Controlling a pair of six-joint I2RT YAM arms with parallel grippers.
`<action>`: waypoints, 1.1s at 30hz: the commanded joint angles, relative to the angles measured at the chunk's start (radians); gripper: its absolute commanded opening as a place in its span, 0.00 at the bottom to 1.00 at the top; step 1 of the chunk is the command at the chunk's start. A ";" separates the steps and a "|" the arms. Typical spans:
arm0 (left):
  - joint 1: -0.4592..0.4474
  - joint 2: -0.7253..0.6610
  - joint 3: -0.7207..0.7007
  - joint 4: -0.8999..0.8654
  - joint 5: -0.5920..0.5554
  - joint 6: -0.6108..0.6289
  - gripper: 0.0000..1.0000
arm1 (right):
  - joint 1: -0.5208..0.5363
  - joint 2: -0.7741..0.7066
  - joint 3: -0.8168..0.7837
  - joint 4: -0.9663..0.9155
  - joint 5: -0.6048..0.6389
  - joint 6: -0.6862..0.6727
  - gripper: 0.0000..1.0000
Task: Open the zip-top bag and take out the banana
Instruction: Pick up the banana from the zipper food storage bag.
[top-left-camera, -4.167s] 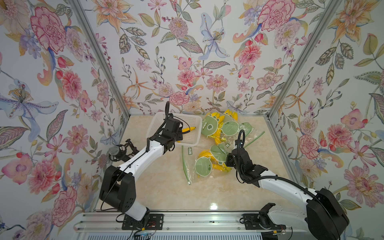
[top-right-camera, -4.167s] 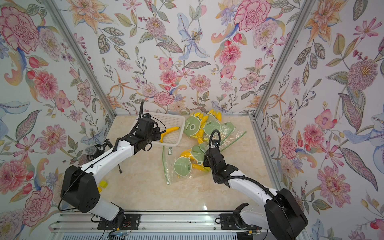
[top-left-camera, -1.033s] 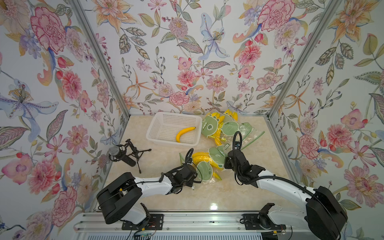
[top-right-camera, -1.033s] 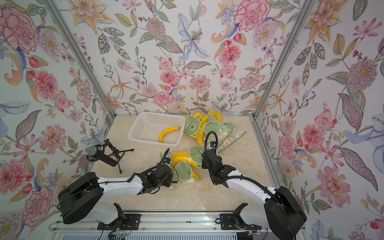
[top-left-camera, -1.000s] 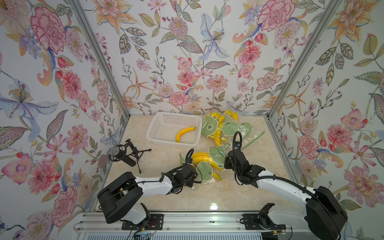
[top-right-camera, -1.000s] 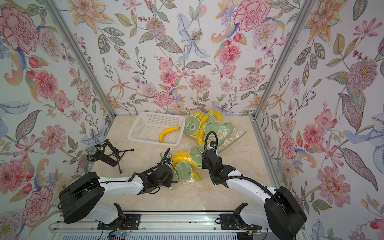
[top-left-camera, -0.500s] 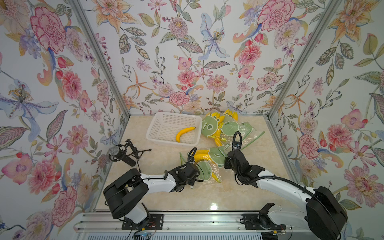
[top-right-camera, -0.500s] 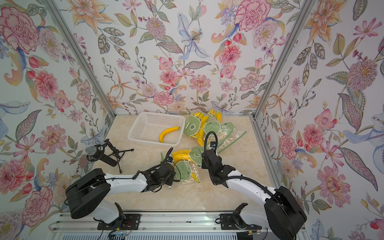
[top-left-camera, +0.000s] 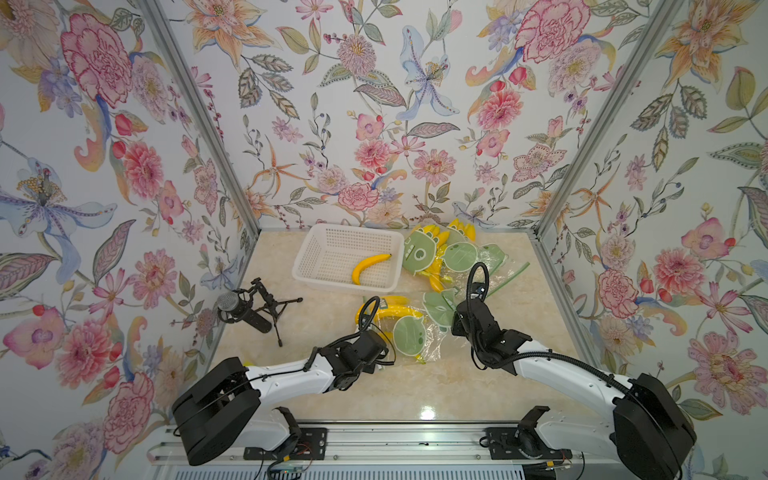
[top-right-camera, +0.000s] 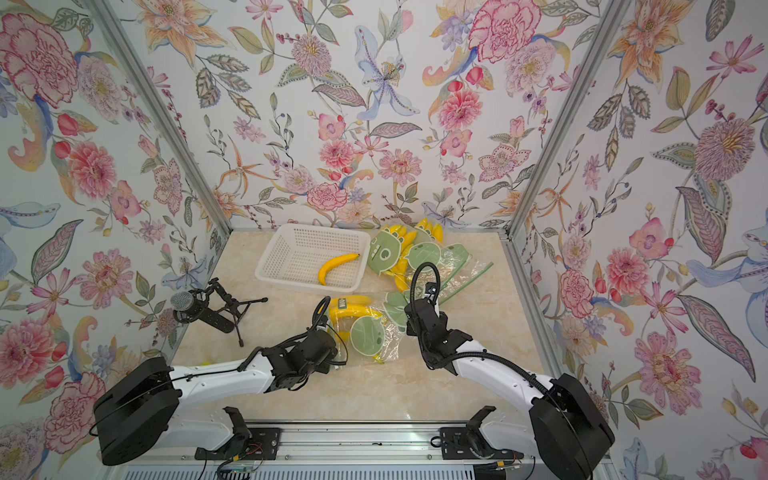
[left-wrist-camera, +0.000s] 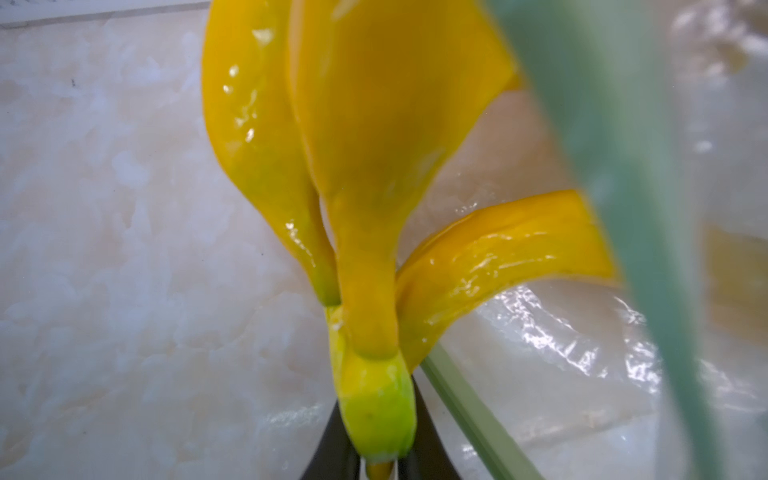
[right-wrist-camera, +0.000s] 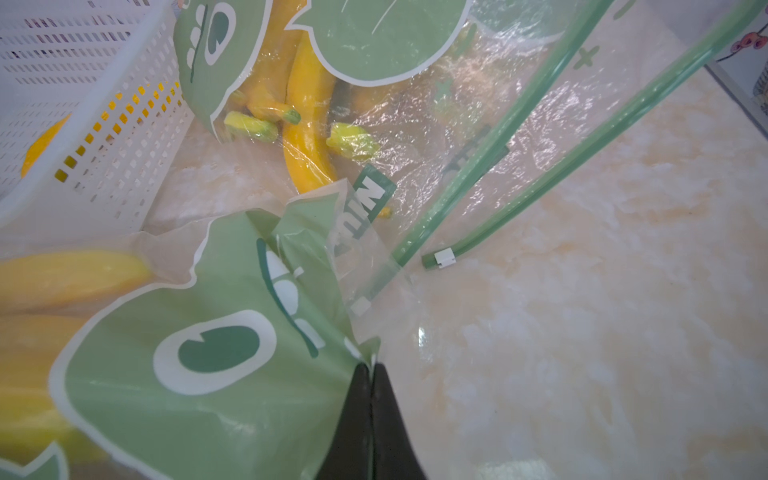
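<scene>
I'm watching the left hand (left-wrist-camera: 376, 419) gripping the green stem of the banana bunch (left-wrist-camera: 374, 166), dark fingers (left-wrist-camera: 328, 453) pinching it from both sides. Right hand (right-wrist-camera: 370, 368) is clamping down on the green-printed film of the zip-top bag (right-wrist-camera: 187, 353). Bunch is lying on the worktop (top-left-camera: 415, 390) at that bag's end, between both hands; can't tell how much is inside. A single banana (top-left-camera: 368, 266) is sitting in the white basket (top-left-camera: 309, 259)
</scene>
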 joint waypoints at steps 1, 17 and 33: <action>0.014 -0.010 -0.012 0.015 -0.005 -0.004 0.19 | -0.001 -0.005 0.018 -0.029 0.029 0.026 0.00; 0.017 0.023 0.021 0.143 0.160 0.121 0.28 | -0.002 0.016 0.012 -0.017 0.000 0.027 0.00; -0.004 -0.112 -0.026 0.087 0.160 0.111 0.27 | -0.005 0.029 0.022 -0.014 -0.009 0.023 0.00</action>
